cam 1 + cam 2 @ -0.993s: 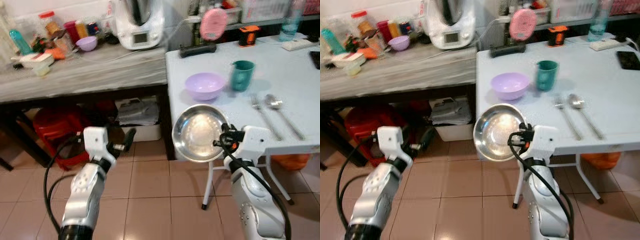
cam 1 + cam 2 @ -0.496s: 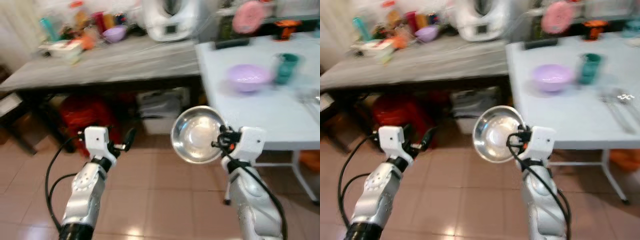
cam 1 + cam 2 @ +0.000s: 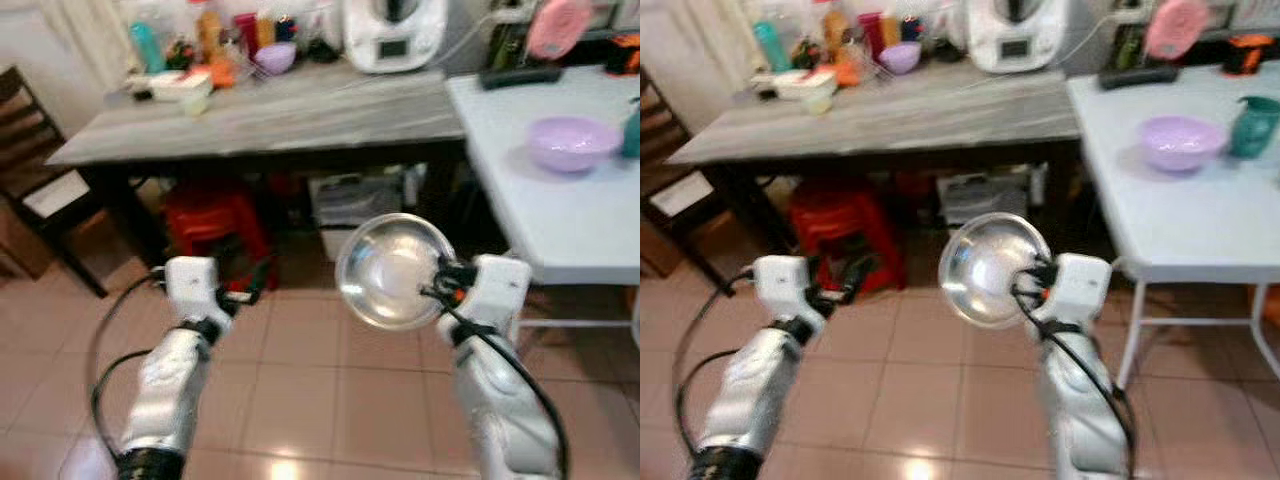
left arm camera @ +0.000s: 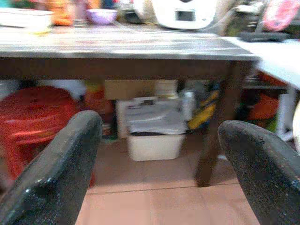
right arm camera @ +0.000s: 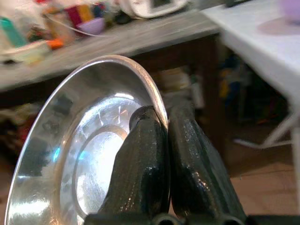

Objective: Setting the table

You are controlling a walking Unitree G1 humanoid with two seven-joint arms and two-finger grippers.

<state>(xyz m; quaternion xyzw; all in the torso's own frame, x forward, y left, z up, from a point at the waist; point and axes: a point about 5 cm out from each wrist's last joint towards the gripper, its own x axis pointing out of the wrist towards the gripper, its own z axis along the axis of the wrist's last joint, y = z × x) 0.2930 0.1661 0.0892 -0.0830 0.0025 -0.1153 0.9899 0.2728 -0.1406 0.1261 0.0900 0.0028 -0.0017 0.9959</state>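
My right gripper [image 3: 437, 288] is shut on the rim of a shiny steel plate [image 3: 390, 270], held upright in front of me above the tiled floor. In the right wrist view both fingers [image 5: 140, 164] pinch the steel plate's [image 5: 79, 154] edge. My left gripper [image 3: 250, 290] is open and holds nothing, out low on my left; its two black fingers [image 4: 61, 168] stand wide apart in the left wrist view. On the white table [image 3: 560, 220] at the right sit a purple bowl [image 3: 573, 142] and a teal cup [image 3: 1253, 125].
A long grey counter [image 3: 260, 105] stands ahead with bottles, a small purple bowl [image 3: 274, 57] and a white appliance [image 3: 393, 35]. Under it are a red stool [image 3: 215, 220] and a white bin [image 3: 355, 205]. A dark chair [image 3: 30, 170] is at the left.
The whole picture has swung: the camera has turned left, so the white table has slid to the right edge and the counter fills the middle. Both arms keep their pose, the plate still held.
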